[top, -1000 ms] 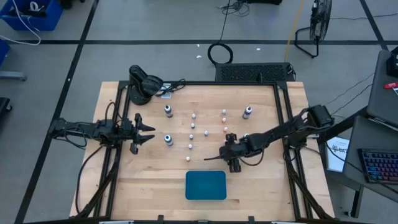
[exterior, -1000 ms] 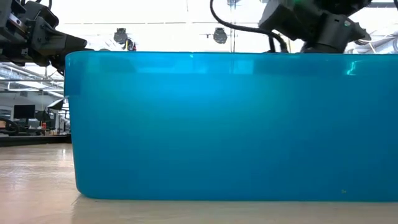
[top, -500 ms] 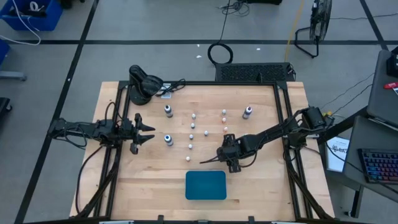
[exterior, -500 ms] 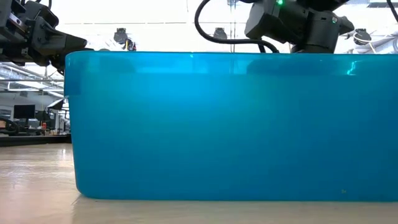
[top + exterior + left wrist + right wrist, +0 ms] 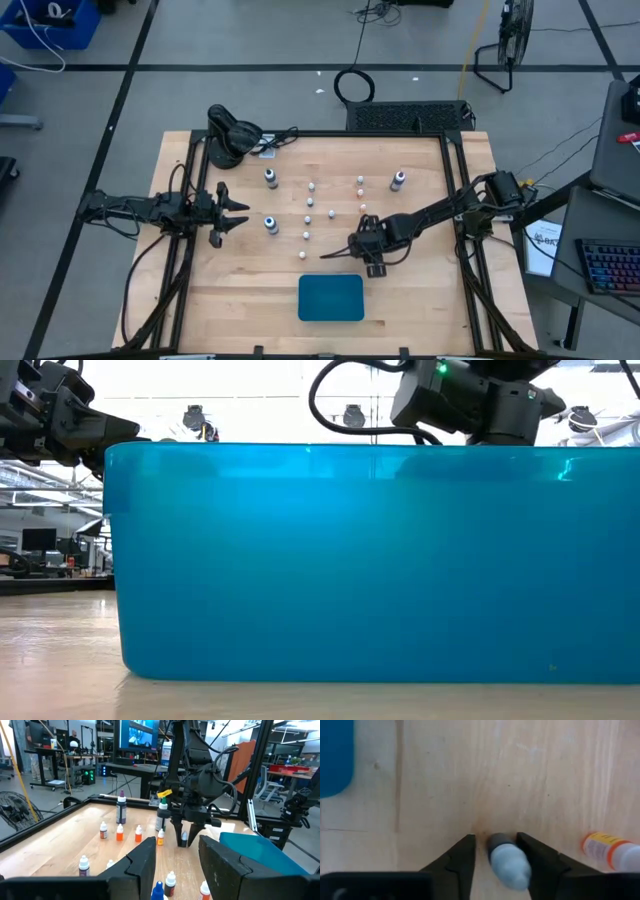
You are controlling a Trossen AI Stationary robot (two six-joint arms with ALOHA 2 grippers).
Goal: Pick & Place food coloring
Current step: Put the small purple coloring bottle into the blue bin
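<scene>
Near the middle of the table (image 5: 420, 300), just beyond the far edge of the teal tray (image 5: 331, 297), your right gripper (image 5: 362, 246) points straight down at the wood. Its wrist view shows the two fingers (image 5: 462, 857) spread, with a small grey-capped dropper bottle (image 5: 507, 860) standing upright between them; a sliver of space shows on each side of the cap, so the fingers bracket the bottle without pinching it. An orange-labelled bottle (image 5: 612, 851) stands upright close by, and a corner of the tray shows at the edge of that view. From the left wrist view you can see the same gripper's tips set down around the little bottle (image 5: 184, 839).

Your left gripper (image 5: 232, 211) waits at the left side of the table, level, its fingers (image 5: 142, 861) partly open and holding nothing. A blue-bodied bottle (image 5: 270, 223) stands just to its right. The rest of the food coloring stands in loose rows across the far half of the table: tiny whitish bottles (image 5: 308, 203) in the centre, with larger bottles with coloured caps at the far left (image 5: 270, 178) and far right (image 5: 398, 180). The low view is almost wholly filled by the tray's wall (image 5: 340, 560).
</scene>
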